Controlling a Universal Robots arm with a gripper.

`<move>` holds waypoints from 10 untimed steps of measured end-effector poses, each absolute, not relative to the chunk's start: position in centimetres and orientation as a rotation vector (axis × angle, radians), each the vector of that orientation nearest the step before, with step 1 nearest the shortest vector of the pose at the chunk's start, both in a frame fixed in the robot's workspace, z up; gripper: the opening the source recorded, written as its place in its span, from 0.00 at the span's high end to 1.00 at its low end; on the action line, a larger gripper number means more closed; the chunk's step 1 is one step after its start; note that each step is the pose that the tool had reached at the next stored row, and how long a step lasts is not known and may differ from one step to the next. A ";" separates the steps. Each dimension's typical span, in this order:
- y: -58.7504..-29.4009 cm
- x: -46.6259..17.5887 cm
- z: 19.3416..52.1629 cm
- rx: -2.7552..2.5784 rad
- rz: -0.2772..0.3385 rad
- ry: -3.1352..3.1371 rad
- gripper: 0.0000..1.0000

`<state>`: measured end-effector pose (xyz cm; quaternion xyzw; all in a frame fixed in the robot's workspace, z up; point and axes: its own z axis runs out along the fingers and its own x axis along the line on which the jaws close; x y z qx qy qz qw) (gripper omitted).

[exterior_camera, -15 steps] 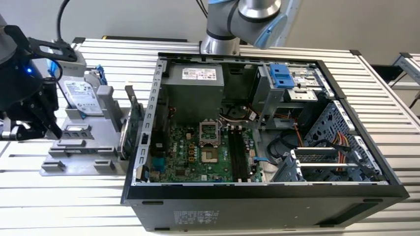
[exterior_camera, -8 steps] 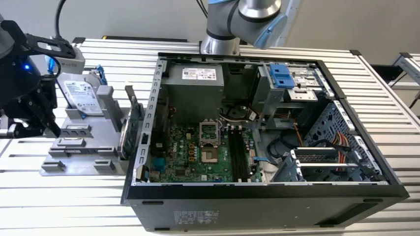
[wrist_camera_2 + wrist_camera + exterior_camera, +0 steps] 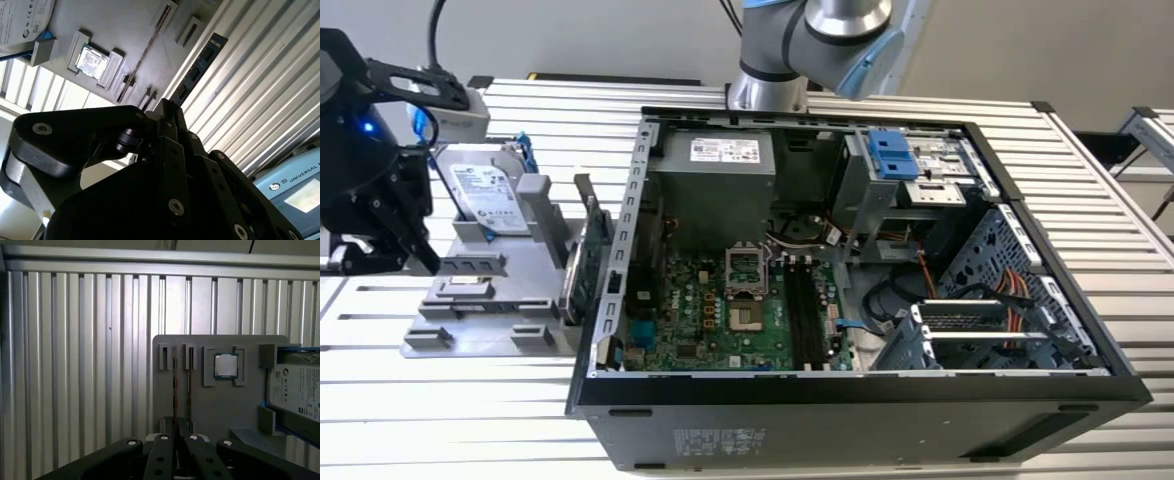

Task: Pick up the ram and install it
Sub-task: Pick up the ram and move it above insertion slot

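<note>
**RAM HELD OVER HOLDER**

The gripper [image 3: 176,436] has its fingers clenched on the ram [image 3: 200,65]. The ram sits edge-on between the fingers and projects beyond the fingertips, with its long axis parallel to the slats of the table [image 3: 75,365]. Beneath the fingers is a grey holder [image 3: 220,410], with a second stick [image 3: 189,390] slotted parallel to the ram. Beyond the fingers are the slatted metal table and a hard drive.

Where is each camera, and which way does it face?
Exterior view: off the arm, looking down into the computer case; the arm shows behind.
First wrist view: at the wrist, facing the grey holder past the gripper.
Second wrist view: at the wrist, slanting past the gripper toward that holder.
Both share the ram sticks and processor chip.
</note>
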<state>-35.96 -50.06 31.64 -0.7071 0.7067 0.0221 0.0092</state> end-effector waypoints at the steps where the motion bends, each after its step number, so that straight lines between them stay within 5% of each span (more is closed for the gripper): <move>1: -50.1 -36.0 31.7 -2.209 0.069 2.207 1.00; 10: -50.1 -36.0 32.6 -2.209 0.069 2.207 1.00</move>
